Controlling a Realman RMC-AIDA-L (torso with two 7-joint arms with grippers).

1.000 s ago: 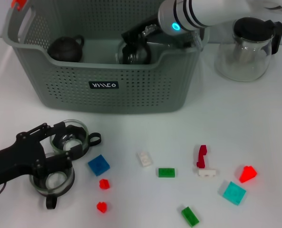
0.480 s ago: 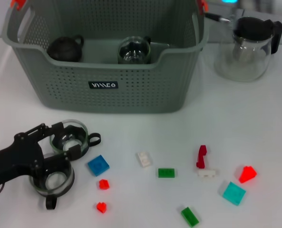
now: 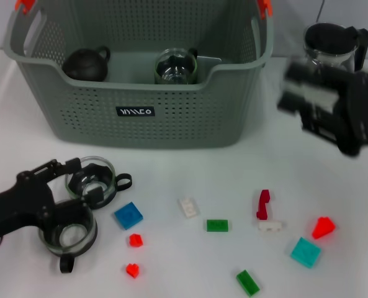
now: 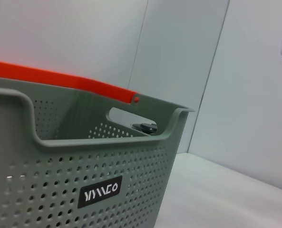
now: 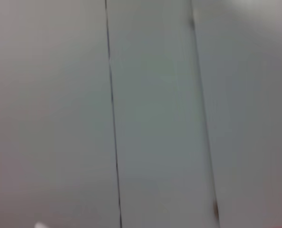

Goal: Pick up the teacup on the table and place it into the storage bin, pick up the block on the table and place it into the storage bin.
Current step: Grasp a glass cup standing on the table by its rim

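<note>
White table (image 3: 332,186) before pale grey panelled wall (image 4: 255,85).

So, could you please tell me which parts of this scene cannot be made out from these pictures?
- Right gripper: motion-blurred in the head view, beside the glass pitcher, part of which it covers.
- Right wrist view: only a blurred pale wall, no table things.
- Left gripper: the head view cannot settle whether it grips the glass teacup.
- Left wrist view: the storage bin takes up its lower left; the bin wall hides most of the contents.
</note>
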